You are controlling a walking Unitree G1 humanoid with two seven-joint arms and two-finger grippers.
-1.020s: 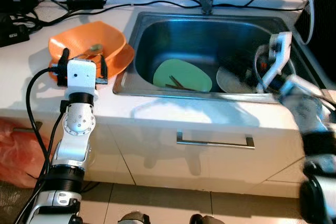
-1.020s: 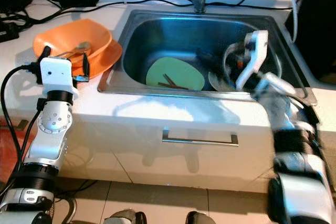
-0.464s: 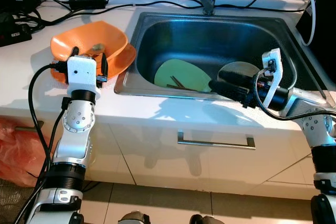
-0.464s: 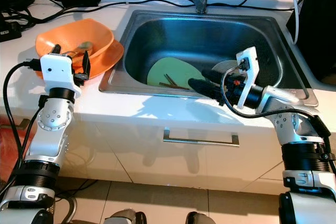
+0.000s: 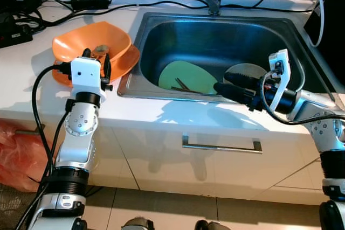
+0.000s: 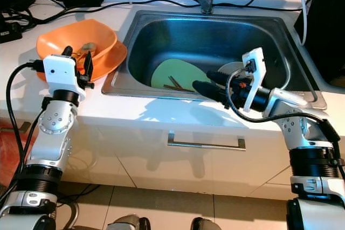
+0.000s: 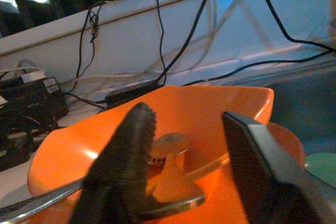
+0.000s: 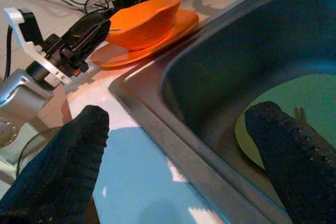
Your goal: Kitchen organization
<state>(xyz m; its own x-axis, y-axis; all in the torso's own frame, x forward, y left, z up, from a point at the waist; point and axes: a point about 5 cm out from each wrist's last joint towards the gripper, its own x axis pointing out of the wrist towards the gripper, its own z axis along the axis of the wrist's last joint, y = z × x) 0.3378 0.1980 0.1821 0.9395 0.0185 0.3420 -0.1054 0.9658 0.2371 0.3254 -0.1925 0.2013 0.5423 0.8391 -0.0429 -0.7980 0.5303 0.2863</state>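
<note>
Fingers of right gripper (image 6: 206, 81) spread wide, empty, over front rim of stainless steel sink (image 5: 167, 25), above green oval plate (image 5: 188, 76). Left gripper (image 7: 191, 145) fingers parted, empty, at near edge of orange plastic bowl (image 5: 91, 41) on white surface (image 5: 21, 79).

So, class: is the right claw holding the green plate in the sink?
No. The right claw is open and empty above the sink's front edge, apart from the green plate.
</note>
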